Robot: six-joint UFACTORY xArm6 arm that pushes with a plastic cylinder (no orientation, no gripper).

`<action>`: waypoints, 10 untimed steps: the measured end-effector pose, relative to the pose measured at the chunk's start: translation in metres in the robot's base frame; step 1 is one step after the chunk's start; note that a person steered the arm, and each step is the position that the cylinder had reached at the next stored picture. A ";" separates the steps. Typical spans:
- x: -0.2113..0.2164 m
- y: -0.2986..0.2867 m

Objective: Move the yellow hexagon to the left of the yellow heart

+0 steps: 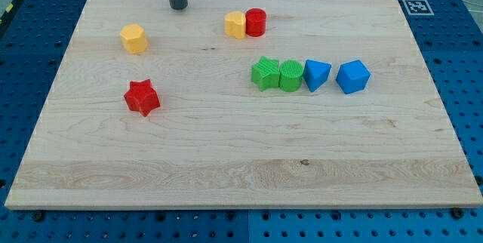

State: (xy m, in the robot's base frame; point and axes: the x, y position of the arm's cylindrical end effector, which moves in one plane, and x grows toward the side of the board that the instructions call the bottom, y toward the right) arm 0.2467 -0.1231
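Observation:
The yellow hexagon [133, 38] lies at the upper left of the wooden board [241, 190]. The yellow heart [235, 25] lies further right near the view's top and touches a red cylinder [256, 22] on its right side. My tip [178, 6] stands near the board's top edge, between the two yellow blocks. It is up and to the right of the hexagon, left of the heart, and touches neither.
A red star [142, 96] lies below the hexagon. A row right of centre holds a green star-like block [265, 73], a green rounded block [290, 75], a blue triangle [317, 75] and a blue cube [352, 76].

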 end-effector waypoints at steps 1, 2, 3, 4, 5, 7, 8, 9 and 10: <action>0.000 -0.004; 0.001 -0.005; 0.008 -0.005; 0.016 -0.009; 0.016 -0.012; 0.016 -0.043; 0.016 -0.052; 0.016 -0.070; 0.016 -0.085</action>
State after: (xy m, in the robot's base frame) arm 0.2631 -0.2080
